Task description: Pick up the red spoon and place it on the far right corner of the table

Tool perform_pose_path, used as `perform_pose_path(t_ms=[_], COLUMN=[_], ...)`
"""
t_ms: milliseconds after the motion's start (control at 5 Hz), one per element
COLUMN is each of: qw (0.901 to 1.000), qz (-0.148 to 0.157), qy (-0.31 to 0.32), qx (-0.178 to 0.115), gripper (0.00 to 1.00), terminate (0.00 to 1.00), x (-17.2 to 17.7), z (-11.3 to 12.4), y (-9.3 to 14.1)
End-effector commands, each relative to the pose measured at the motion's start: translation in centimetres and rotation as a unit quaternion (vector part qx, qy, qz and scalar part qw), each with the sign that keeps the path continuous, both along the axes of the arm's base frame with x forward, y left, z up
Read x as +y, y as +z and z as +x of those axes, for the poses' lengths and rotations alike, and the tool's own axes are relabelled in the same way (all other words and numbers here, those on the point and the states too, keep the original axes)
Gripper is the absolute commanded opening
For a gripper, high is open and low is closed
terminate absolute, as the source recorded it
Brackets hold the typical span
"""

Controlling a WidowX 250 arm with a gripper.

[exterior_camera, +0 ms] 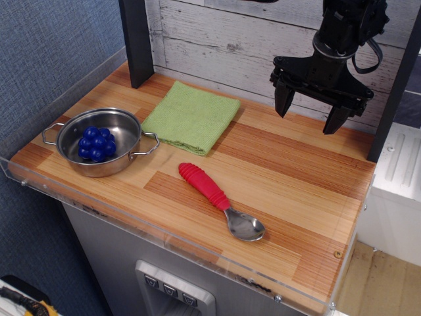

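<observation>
The red spoon (218, 199) lies flat on the striped wood table (296, 178), near the front middle. Its ribbed red handle points up-left and its shiny metal bowl points down-right toward the front edge. My black gripper (309, 110) hangs open and empty above the table's far right part, well up and to the right of the spoon. Its two fingers point down, wide apart.
A green cloth (192, 116) lies at the back middle. A steel pan (99, 141) with a blue berry cluster (97, 145) sits at the left. A dark post (137, 41) stands at the back left, another at the right edge. A clear acrylic rim runs around the table.
</observation>
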State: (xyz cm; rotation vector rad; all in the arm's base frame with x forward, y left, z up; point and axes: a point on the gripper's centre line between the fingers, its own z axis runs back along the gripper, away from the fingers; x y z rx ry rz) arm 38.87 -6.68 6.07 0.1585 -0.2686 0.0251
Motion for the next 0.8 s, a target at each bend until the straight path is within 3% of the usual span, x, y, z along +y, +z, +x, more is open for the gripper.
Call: perform_pose_path(t_ms=[0, 200, 400, 600], qw=[1.0000, 0.9998, 0.9963, 0.9853], qz=[0.000, 0.014, 0.008, -0.006], qy=[0.000, 0.013, 0.085, 0.171], qx=[0.000, -0.003, -0.005, -0.002], gripper=[1.00, 1.00, 1.00, 1.00], terminate=[0.00, 0.00, 0.00, 0.00], x=[0.0, 0.5, 1.5, 2.7], z=[0.0, -1.0, -2.5, -4.1], y=[0.0, 0.3, 0.7, 0.5])
